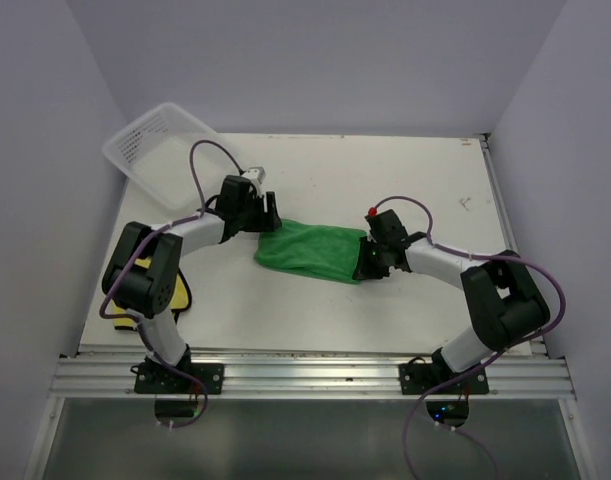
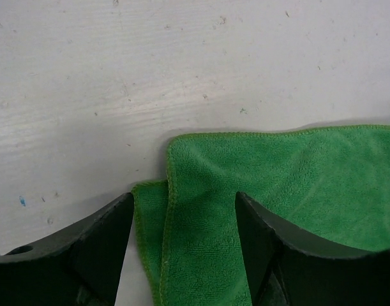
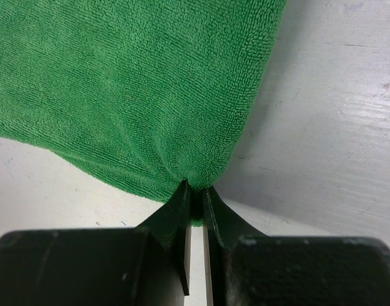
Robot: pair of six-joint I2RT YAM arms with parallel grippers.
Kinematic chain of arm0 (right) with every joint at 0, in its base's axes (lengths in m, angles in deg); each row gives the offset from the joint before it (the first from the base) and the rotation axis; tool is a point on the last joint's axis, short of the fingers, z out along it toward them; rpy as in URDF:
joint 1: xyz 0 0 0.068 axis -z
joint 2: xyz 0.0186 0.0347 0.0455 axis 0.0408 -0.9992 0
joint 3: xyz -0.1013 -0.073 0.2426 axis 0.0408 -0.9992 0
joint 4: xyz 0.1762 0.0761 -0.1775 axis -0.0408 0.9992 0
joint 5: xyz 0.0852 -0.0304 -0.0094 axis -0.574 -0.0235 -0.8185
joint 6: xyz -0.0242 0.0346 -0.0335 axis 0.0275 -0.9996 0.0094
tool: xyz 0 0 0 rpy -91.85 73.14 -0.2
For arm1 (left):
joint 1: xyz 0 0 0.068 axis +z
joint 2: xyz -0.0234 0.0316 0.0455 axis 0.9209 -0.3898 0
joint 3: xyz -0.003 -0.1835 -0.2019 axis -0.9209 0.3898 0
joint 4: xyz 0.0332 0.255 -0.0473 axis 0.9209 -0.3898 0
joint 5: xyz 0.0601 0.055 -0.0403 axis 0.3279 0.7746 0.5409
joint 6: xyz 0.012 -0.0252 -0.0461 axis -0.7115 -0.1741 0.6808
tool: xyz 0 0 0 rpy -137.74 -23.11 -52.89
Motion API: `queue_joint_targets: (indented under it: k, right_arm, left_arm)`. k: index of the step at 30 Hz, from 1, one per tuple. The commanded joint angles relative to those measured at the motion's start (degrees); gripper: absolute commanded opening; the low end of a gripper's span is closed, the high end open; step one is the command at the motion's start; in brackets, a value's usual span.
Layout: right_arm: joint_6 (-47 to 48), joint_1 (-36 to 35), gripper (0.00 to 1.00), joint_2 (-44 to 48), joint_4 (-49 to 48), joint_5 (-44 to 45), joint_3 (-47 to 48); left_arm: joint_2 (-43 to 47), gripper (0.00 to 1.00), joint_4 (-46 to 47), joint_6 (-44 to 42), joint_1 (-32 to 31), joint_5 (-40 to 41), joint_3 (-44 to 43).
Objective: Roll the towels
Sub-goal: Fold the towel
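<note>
The green towel (image 1: 310,250) lies folded flat in the middle of the table. My left gripper (image 1: 270,222) is at its left end, open. In the left wrist view the folded corner of the green towel (image 2: 246,191) lies between the spread fingers of the left gripper (image 2: 184,197), which do not pinch it. My right gripper (image 1: 365,262) is at the towel's right end. The right wrist view shows the right gripper (image 3: 195,186) shut on a bunched edge of the green towel (image 3: 137,83). The yellow towel (image 1: 181,296) peeks out near the left arm's base, mostly hidden by the arm.
A white mesh basket (image 1: 160,145) leans tilted at the table's far left corner against the wall. Walls close in on the left, back and right. The metal rail (image 1: 315,375) with both arm bases runs along the near edge.
</note>
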Motion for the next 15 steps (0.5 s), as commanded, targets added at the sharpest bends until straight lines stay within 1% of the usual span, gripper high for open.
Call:
queue_joint_targets:
  k: [1, 5, 6, 7, 11, 15]
  right_arm:
    - [2.8, 0.2, 0.0, -0.4, 7.1, 1.9, -2.1]
    - [2.7, 0.2, 0.0, -0.6, 6.7, 1.8, -2.3]
    - [2.7, 0.3, 0.0, -0.8, 6.7, 1.9, -2.4]
    - [2.8, 0.3, 0.0, -0.9, 6.7, 1.9, -2.4]
    - [2.7, 0.3, 0.0, -1.6, 6.1, 1.9, -2.8]
    - [2.7, 0.3, 0.0, -2.1, 5.7, 1.8, -3.2]
  left_arm:
    - [-2.1, 0.68, 2.6, -0.9, -0.5, -0.4, -3.7]
    - [-3.4, 0.61, 3.2, -0.9, -0.8, -0.2, -3.7]
    - [-3.5, 0.56, 3.4, -1.0, -0.8, -0.3, -3.7]
    - [-3.7, 0.55, 3.5, -1.0, -0.8, -0.3, -3.7]
    - [-3.7, 0.53, 4.0, -1.2, -0.8, -0.1, -3.5]
    - [-3.8, 0.47, 4.1, -1.2, -0.9, -0.1, -3.0]
